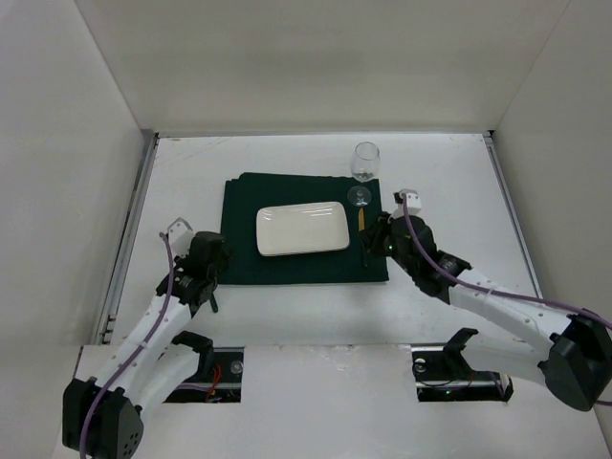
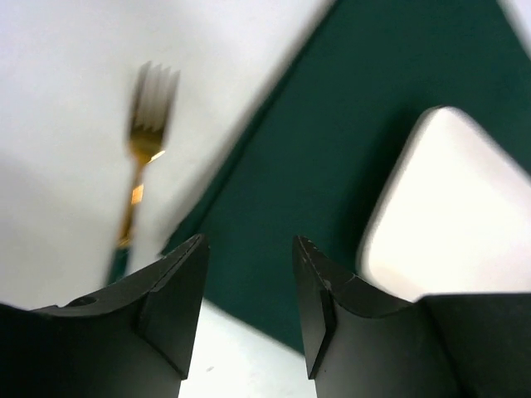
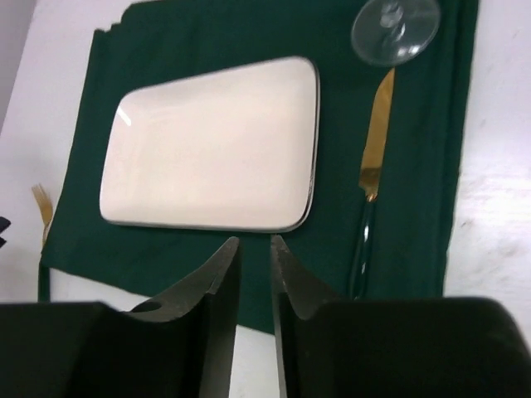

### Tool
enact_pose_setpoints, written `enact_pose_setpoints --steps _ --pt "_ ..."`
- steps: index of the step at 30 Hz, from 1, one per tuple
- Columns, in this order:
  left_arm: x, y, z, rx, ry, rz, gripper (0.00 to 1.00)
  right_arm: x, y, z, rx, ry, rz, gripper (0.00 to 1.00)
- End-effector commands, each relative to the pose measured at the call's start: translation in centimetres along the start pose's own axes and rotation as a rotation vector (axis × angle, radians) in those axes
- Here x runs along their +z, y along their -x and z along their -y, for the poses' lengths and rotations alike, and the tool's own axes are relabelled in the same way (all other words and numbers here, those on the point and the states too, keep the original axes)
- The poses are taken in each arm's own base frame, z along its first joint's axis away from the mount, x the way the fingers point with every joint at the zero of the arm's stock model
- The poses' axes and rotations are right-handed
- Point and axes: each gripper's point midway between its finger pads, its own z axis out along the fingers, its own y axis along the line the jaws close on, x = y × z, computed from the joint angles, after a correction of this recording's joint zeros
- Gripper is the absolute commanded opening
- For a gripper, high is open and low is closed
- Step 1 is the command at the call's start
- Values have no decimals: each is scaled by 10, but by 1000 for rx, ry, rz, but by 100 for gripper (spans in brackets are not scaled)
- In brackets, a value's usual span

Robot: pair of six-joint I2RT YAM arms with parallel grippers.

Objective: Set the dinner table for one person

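Hovering the left gripper (image 2: 247, 249) low over the near left part of the large matte white rectangular dinner table (image 1: 306, 316), with its black jaws standing apart and nothing between them. Facing, just ahead of those jaws, a gold-tined fork with a dark green handle (image 2: 141, 157), lying on the bare white top just beside the left edge of a dark green rectangular cloth (image 1: 239, 263) and not touching it.

Poising the right gripper (image 3: 254, 245) over the near right part of that cloth, with jaws drawn almost together, showing only a thin slit and clamping nothing. Looking from there onto a gold-bladed knife with a dark green handle (image 3: 371, 178), lying on the cloth just right of a cream-white rectangular plate with rounded corners (image 1: 302, 229), handle nearest, blade pointing away.

Finding the plate sitting flat in the middle of the cloth, apart from the knife.

Reaching, at the cloth's far right corner, a clear stemmed wine glass (image 1: 364, 163), standing upright with its foot just beyond the knife tip.

Ending with the white tabletop running on beneath everything to the far wall, thin metal strips edging both sides.
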Motion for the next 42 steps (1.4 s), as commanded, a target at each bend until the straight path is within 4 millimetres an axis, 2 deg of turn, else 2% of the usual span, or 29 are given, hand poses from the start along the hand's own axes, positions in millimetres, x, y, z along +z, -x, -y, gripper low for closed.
enact_pose_setpoints --steps 1,4,10,14,31,42 --pt "-17 -17 -47 35 180 -102 42 0 17 -21 47 84 131 23" --pt "-18 -23 -55 34 223 -124 41 1 10 -21 11 94 125 24" --pt "-14 -44 -74 51 321 -184 41 -2 0 -23 22 141 126 34" --pt "-14 -44 -82 53 355 -177 42 -2 -4 -22 25 140 111 36" --pt "2 -63 -89 70 385 -205 31 0 -10 -20 31 141 89 39" --pt "2 -70 -87 68 374 -229 18 -6 4 -4 49 101 135 40"
